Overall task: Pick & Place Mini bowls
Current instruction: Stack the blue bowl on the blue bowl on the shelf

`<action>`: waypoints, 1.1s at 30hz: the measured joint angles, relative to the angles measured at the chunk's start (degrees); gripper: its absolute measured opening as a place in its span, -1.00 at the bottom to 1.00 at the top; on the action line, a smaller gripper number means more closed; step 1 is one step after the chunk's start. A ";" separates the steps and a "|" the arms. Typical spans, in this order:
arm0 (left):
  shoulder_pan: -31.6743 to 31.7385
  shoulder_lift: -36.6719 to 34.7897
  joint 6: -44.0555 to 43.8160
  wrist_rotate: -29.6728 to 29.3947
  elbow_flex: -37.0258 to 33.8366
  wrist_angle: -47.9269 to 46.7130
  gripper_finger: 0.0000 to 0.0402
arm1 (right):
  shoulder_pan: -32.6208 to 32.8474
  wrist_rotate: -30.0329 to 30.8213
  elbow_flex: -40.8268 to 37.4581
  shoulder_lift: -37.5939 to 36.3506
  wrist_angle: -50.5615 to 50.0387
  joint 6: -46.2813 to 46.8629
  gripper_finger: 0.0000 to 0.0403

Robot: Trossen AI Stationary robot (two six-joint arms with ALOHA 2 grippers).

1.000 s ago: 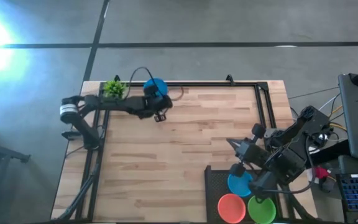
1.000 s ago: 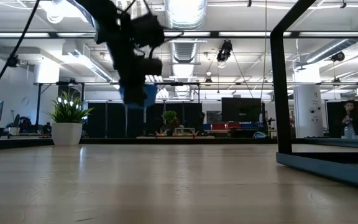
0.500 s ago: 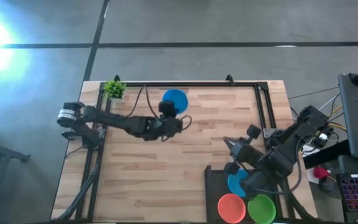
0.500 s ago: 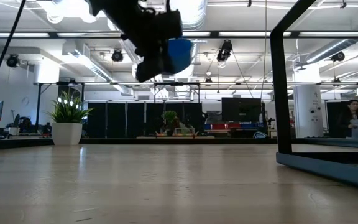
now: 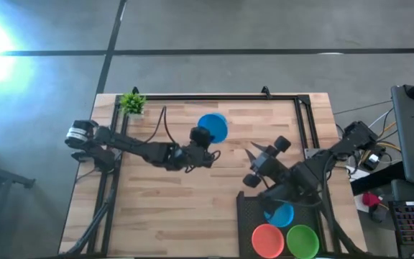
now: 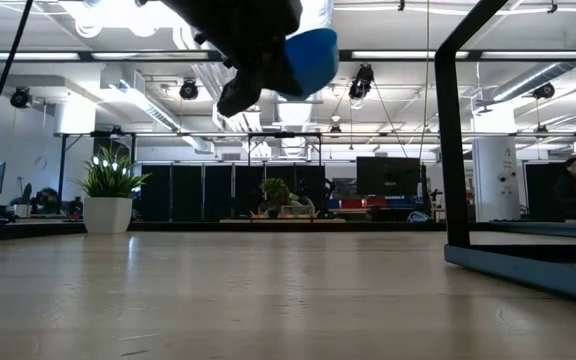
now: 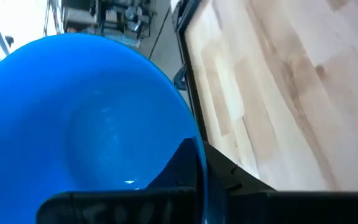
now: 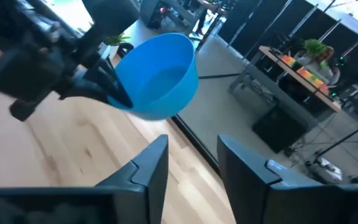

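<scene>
Item: blue mini bowl, carried above the desk, clamped at its rim by the left pincer.

Change: over the last second the left arm has swept the bowl from the back corner beside the potted plant toward mid-desk.

Right pincer: fingers spread, holding nothing, turned toward the bowl.

Also present: blue bowl, orange bowl and green bowl on the dark tray.

Assessment: a handover looks imminent.

The high view looks straight down, the low view level across the table; both share its wooden top.
</scene>
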 joint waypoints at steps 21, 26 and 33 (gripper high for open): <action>-2.74 0.00 24.09 2.57 -0.07 2.41 -1.00 | -8.03 -9.73 -1.88 0.14 20.58 -19.51 -0.37; -2.83 0.00 24.11 2.70 -0.07 2.43 -1.00 | -9.60 -9.92 -1.88 0.22 22.06 -20.64 -0.38; -3.79 0.04 24.32 2.65 -0.08 2.29 -1.00 | -12.21 -14.75 -1.88 0.22 22.24 -20.01 -0.34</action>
